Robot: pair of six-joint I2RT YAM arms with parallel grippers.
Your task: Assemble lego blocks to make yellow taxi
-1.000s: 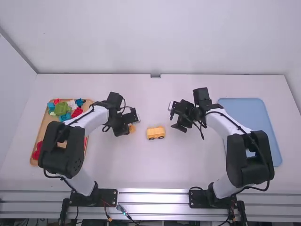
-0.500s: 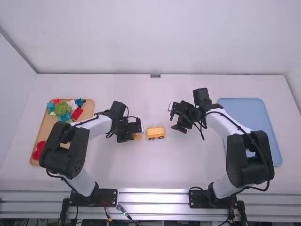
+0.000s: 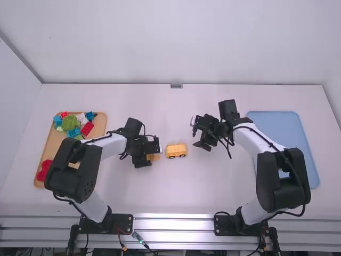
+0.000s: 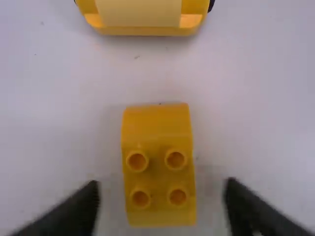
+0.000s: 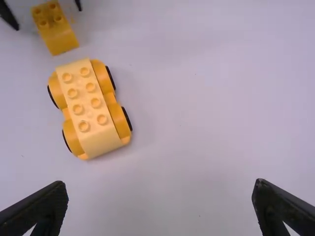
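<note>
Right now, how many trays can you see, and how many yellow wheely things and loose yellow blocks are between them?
Wheeled yellow car base: 1
Loose yellow block: 1
Trays, tan tray and blue tray: 2
Total: 4

My left forearm (image 3: 111, 145) and right forearm (image 3: 254, 140) are smooth white, running into bulky, rounded black housings (image 3: 282, 181). Thin black cables (image 3: 261, 140) loop slackly along me. White base columns (image 3: 254, 212) rise beside flat black plates (image 3: 121, 224) dotted with small pale screws. My jaws are black, tapering to blunt tips.
</note>
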